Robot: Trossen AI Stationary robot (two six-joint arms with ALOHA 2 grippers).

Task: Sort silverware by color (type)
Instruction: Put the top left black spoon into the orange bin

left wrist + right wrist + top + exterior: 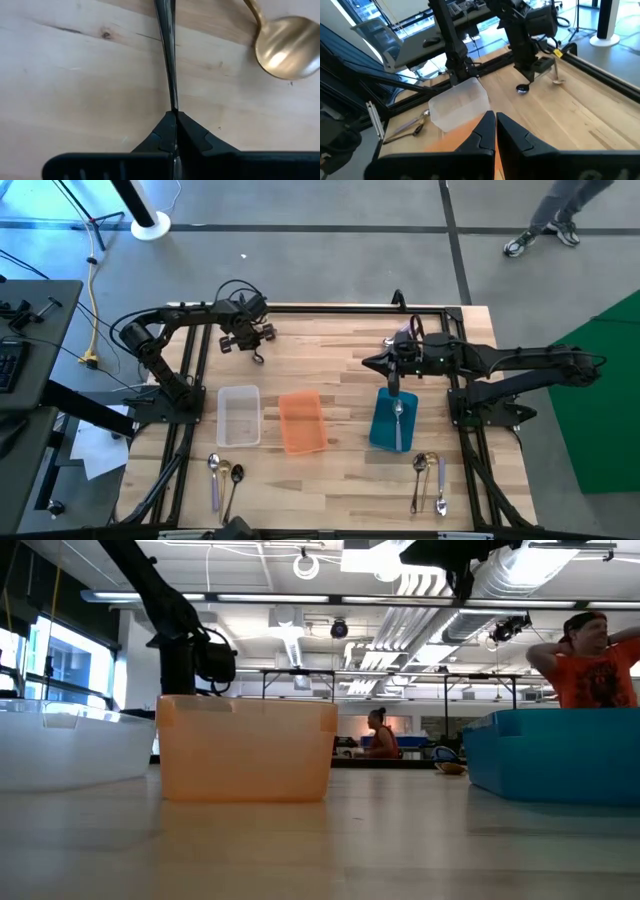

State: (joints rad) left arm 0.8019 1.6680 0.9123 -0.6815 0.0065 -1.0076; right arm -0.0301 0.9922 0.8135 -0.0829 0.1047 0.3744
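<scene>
Left gripper (pixel 175 114) pinched dark spoon (pixel 167 50) by neck near tabletop's far edge. Judged light, stiff, slippery; mid-handle grip safer. Right gripper (pixel 495 119) pressed together, empty.

Bright, even ceiling light — soft shadows; window glare at nine o'clock in the low view, whose foreground table (pixel 320 850) blurs.
</scene>
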